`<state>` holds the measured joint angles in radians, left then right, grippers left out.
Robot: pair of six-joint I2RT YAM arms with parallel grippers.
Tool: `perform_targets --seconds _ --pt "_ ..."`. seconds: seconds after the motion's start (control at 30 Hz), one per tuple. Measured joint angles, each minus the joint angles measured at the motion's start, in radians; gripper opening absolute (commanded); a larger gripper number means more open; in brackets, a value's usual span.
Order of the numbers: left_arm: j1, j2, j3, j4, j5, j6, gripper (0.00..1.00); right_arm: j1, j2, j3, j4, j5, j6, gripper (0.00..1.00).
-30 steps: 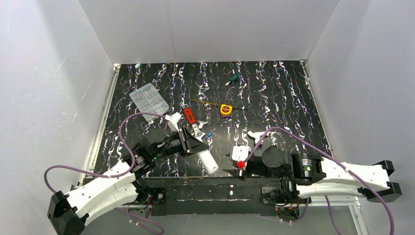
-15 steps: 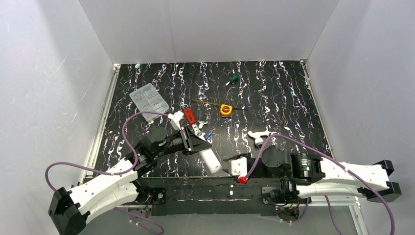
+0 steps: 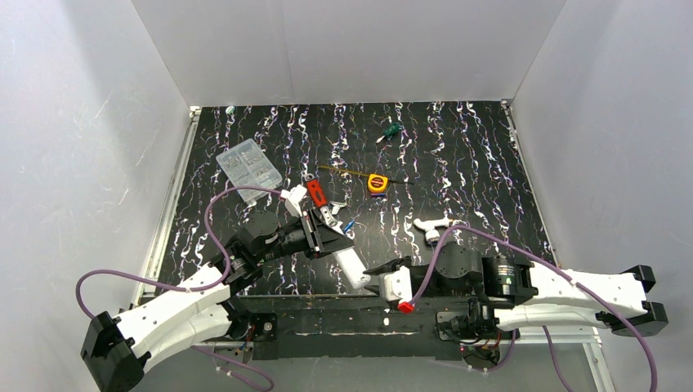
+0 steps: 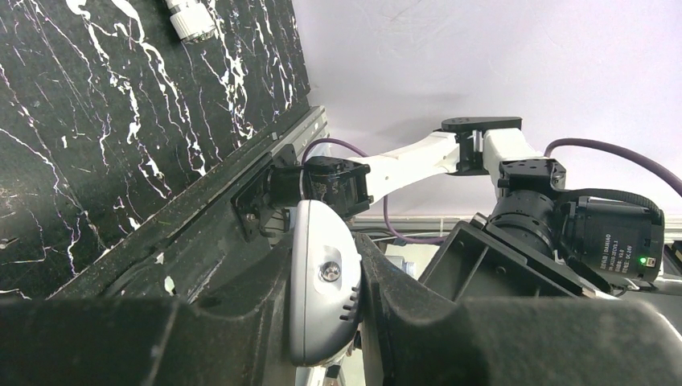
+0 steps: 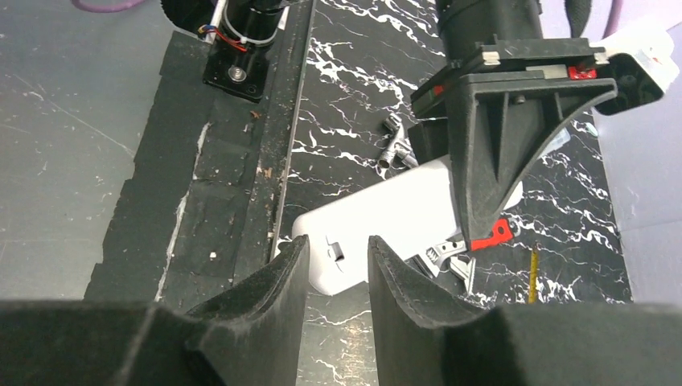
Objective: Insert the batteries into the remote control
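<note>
– Left hand (image 3: 333,238) is clenching the remote control (image 3: 351,269) in the overhead view, is it not?
– It is, gripping the far half. The free end is sticking out toward the right hand (image 3: 377,276), which is hovering just beside that end, low over the near edge of the bench (image 3: 458,163).
– And the batteries (image 3: 349,226)?
– I am seeing only one, blue, lying on the bench just beyond the left hand. Neither hand is carrying it.
– Left wrist view?
– Its fingers (image 4: 418,322) are pressing both sides of the remote control (image 4: 322,289), which is pointing end-on at the lens.
– Right wrist view?
– The right hand's fingers (image 5: 273,289) are standing slightly parted with nothing between them. The remote control's end is lying just ahead of their tips, showing a small notch (image 5: 336,251).
– So which step?
– I am judging it as opening the battery compartment: one hand bracing, the other lining up. Loading is not yet starting.
– Next move?
– Probably easing the right fingertips onto that end and working the cover off while the left hand is holding firm. Pushing too hard is risking a twist out of the grip.
</note>
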<state>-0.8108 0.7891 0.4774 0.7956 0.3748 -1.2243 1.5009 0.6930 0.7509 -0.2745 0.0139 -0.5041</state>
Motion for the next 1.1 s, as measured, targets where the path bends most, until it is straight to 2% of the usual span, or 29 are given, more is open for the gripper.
perform_targets --seconds 0.4,1.1 --pt "0.000 0.006 0.000 0.003 0.000 -0.006 0.00 0.000 0.030 0.000 0.006 -0.044 -0.005 0.37" --pt "0.000 0.017 0.000 0.013 0.001 -0.011 0.00 0.000 0.035 -0.013 0.012 0.021 -0.039 0.33"
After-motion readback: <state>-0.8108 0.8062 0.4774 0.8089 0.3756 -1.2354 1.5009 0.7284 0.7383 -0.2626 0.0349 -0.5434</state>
